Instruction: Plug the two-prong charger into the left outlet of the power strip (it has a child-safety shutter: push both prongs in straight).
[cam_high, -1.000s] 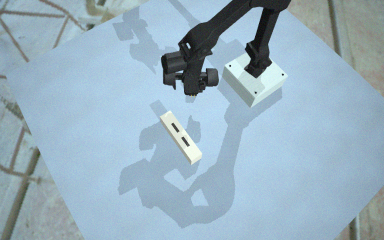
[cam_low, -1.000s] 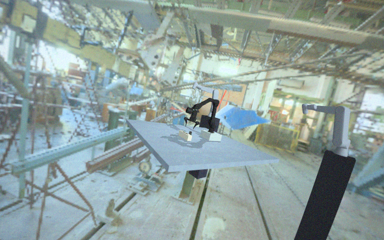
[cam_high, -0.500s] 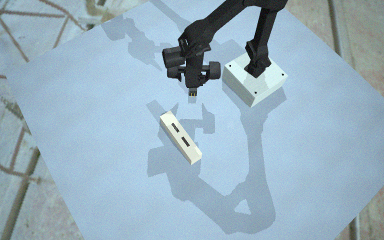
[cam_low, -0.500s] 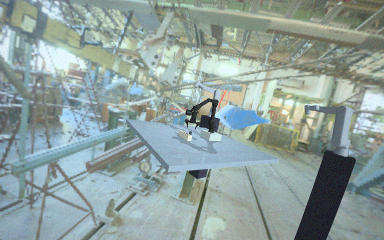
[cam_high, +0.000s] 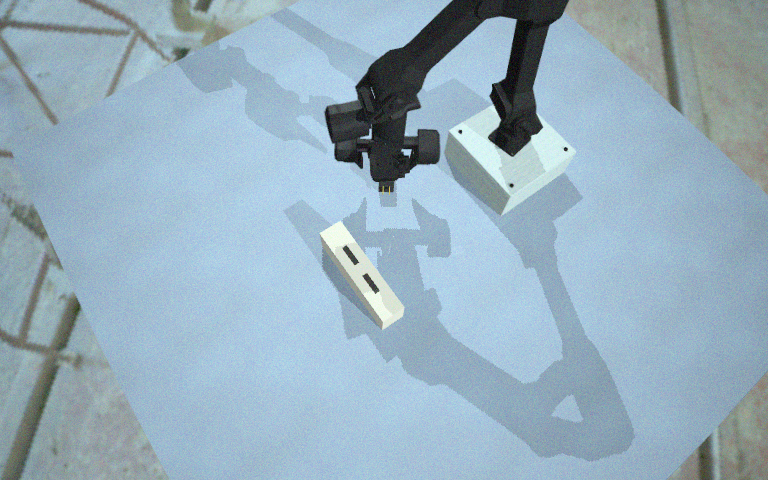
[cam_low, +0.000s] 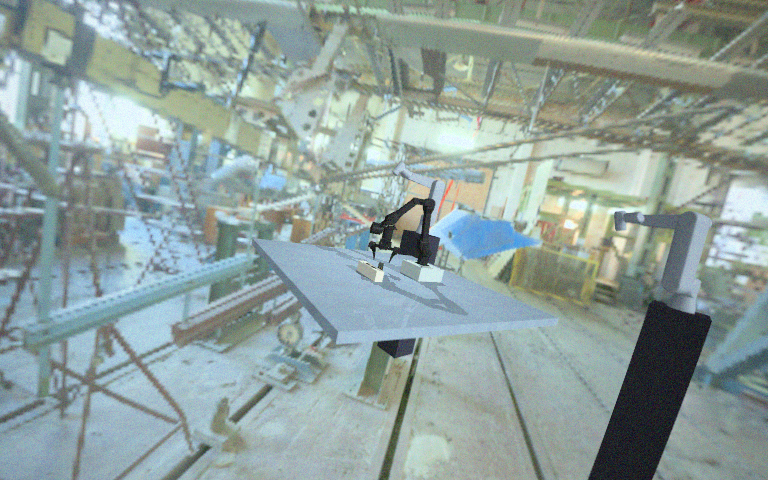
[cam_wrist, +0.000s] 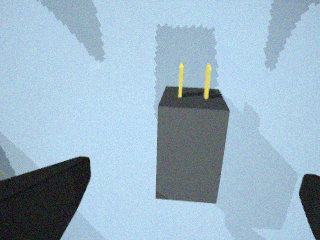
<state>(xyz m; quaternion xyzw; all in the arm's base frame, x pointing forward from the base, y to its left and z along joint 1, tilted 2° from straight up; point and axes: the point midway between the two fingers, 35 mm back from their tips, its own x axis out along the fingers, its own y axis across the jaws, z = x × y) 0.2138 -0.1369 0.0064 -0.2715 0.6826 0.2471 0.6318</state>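
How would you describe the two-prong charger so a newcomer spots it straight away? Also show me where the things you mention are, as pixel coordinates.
On the blue-gray tabletop (cam_high: 169, 339) (cam_low: 362, 316), find the cream power strip (cam_high: 390, 308) (cam_low: 369, 271) with two dark slots. Just beside it, under the black gripper (cam_high: 386, 161) (cam_low: 382, 257) (cam_wrist: 195, 176), is the charger (cam_high: 386, 185) (cam_low: 381, 265) (cam_wrist: 191, 155): a small dark-gray block, the only thing with two thin yellow prongs.

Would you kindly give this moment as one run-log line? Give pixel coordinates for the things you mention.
pincer (cam_high: 387, 182) (cam_wrist: 195, 176): open, above charger | charger (cam_high: 386, 186) (cam_wrist: 191, 155): unheld | power strip (cam_high: 367, 281) (cam_low: 369, 270): nothing plugged in

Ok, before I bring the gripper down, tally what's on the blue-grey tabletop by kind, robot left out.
Chargers: 1, the dark two-prong charger
Power strips: 1, the cream power strip
Total: 2
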